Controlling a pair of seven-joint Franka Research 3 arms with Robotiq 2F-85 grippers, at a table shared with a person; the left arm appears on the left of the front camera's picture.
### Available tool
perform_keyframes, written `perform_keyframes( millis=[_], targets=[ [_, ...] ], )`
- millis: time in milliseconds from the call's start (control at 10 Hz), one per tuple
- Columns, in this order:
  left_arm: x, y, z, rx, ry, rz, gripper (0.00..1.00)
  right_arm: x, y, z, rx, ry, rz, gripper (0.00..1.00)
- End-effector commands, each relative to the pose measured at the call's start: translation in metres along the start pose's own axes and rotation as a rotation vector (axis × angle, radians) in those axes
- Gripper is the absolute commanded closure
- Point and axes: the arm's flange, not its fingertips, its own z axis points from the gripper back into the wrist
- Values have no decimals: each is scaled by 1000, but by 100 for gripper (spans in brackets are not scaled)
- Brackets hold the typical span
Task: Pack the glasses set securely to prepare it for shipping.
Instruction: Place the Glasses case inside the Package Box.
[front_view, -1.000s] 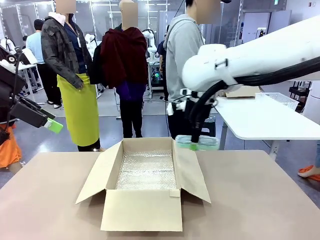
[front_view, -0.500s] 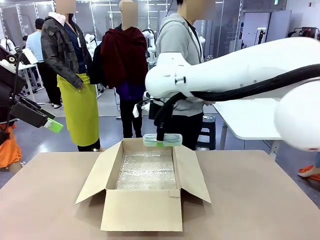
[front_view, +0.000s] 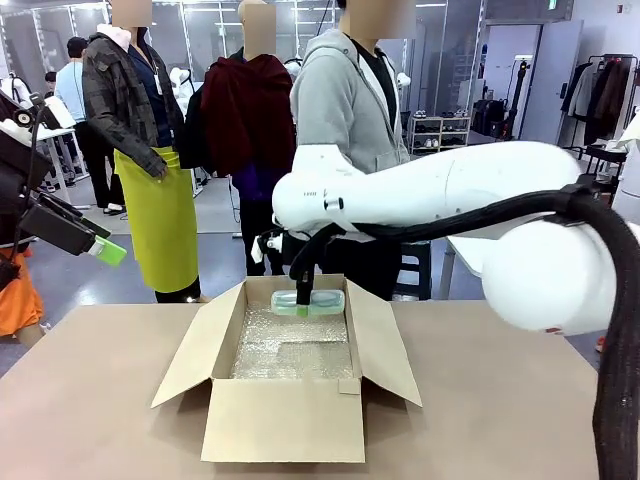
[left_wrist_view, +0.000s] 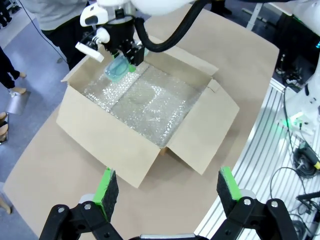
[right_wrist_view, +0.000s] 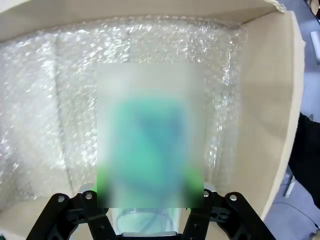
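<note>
A mint green translucent glasses case (front_view: 322, 303) of the glasses set hangs level just above the far end of the open cardboard box (front_view: 285, 420). My right gripper (front_view: 302, 297) is shut on the case from above. In the left wrist view the case (left_wrist_view: 118, 71) sits under the right gripper (left_wrist_view: 128, 54) over the box's far corner. In the right wrist view the case (right_wrist_view: 150, 150) lies between my fingers above the bubble wrap (right_wrist_view: 45, 100). My left gripper (front_view: 105, 245) stays raised at the far left, open and holding nothing; its green pads (left_wrist_view: 106, 187) stand wide apart.
The box (left_wrist_view: 110, 132) has its flaps folded out and bubble wrap (front_view: 290, 350) lining its floor. A person in a grey hoodie (front_view: 340, 110) stands just behind the box at the far side. Brown table surface (front_view: 500, 400) surrounds the box.
My right arm has swung left with the mint case, from beyond the box's right flap to over its far end, and come lower. The person has stepped left. The left arm has not moved.
</note>
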Motion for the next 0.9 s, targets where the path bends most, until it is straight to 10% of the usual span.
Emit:
perform_keyframes(
  millis=[0, 300, 400, 600, 800],
  targets=[
    [0, 0, 1, -2, -4, -4, 0, 15, -2, -26, -43, -1, 59, 77],
    [0, 0, 1, -2, -4, -4, 0, 20, -1, -49, -18, 37, 66, 77],
    [0, 0, 1, -2, -4, -4, 0, 18, -1, -49, -1, 35, 56, 23],
    [0, 0, 1, -2, -4, -4, 0, 18, 1, -46, -15, 57, 54, 0],
    [0, 0, 1, -2, -4, -4, 0, 20, 2, -41, -19, 53, 41, 0]
  ],
)
